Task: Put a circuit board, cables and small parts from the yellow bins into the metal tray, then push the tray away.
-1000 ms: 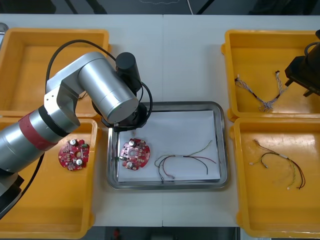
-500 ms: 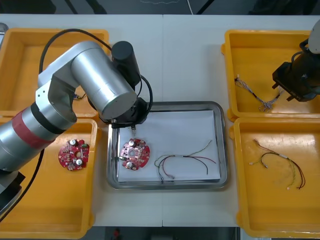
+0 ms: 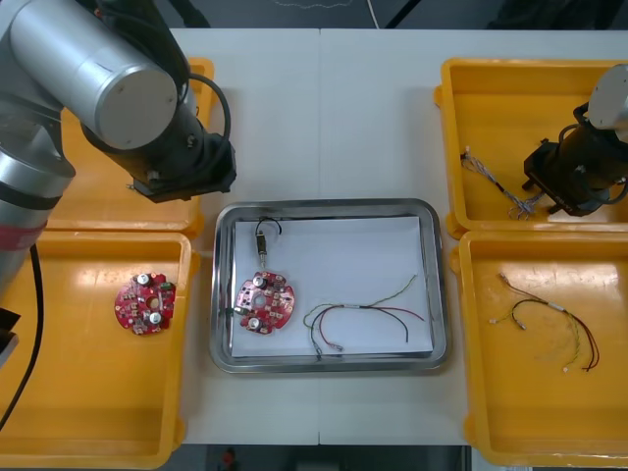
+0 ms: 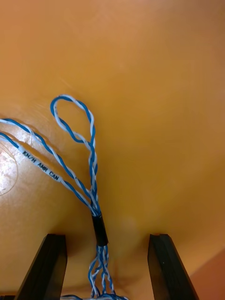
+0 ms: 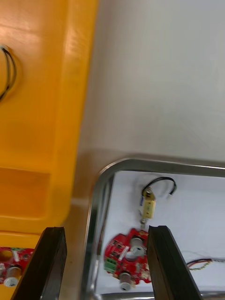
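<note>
My left arm (image 3: pixel 98 78) hides most of the far-left yellow plastic bin (image 3: pixel 98 211). Twisted blue-and-white cable (image 4: pixel 91 154) runs off-frame between right pincer (image 4: pixel 107 239) fingers. Small metal part (image 3: pixel 262 238): kind unreadable to me.

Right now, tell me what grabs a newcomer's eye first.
The bulky silver left arm looms over the far-left yellow bin. The metal tray at centre holds a round red circuit board. The right gripper is down, open around a twisted blue and white cable.

Overhead plus close wrists; common tray (image 3: pixel 441 285)
</note>
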`<act>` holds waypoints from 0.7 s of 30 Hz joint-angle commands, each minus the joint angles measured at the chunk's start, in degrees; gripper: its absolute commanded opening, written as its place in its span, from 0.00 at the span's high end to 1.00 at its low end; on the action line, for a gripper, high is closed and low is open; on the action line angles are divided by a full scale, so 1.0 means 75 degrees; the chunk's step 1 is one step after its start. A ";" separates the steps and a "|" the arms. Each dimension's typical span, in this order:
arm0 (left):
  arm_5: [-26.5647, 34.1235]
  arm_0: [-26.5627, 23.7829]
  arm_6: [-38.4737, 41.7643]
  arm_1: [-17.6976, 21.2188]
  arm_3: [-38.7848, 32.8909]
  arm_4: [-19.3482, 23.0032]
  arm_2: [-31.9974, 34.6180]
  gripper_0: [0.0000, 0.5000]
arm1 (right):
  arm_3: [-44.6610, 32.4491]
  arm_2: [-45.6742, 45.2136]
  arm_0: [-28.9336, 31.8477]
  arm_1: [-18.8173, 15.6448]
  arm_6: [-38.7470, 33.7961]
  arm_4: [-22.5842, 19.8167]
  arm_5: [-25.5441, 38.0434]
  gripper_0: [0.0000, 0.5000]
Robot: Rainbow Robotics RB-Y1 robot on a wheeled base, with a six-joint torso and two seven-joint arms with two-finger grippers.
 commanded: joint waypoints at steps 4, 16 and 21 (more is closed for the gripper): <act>-0.0164 -0.0458 -0.1823 0.0480 0.0889 -0.0210 0.0605 0.00 | 0.0281 -0.0112 -0.0103 0.0102 -0.0319 -0.0221 -0.0125 0.00; -0.1113 -0.1008 -0.3534 0.0527 0.2846 -0.0937 0.1308 0.00 | 0.0281 -0.0112 -0.0103 0.0020 -0.0248 -0.0303 -0.0008 1.00; -0.1793 -0.1032 -0.3886 0.0538 0.3421 -0.1206 0.1331 0.00 | -0.0305 -0.0194 -0.0103 -0.0086 -0.0248 -0.0291 0.0484 1.00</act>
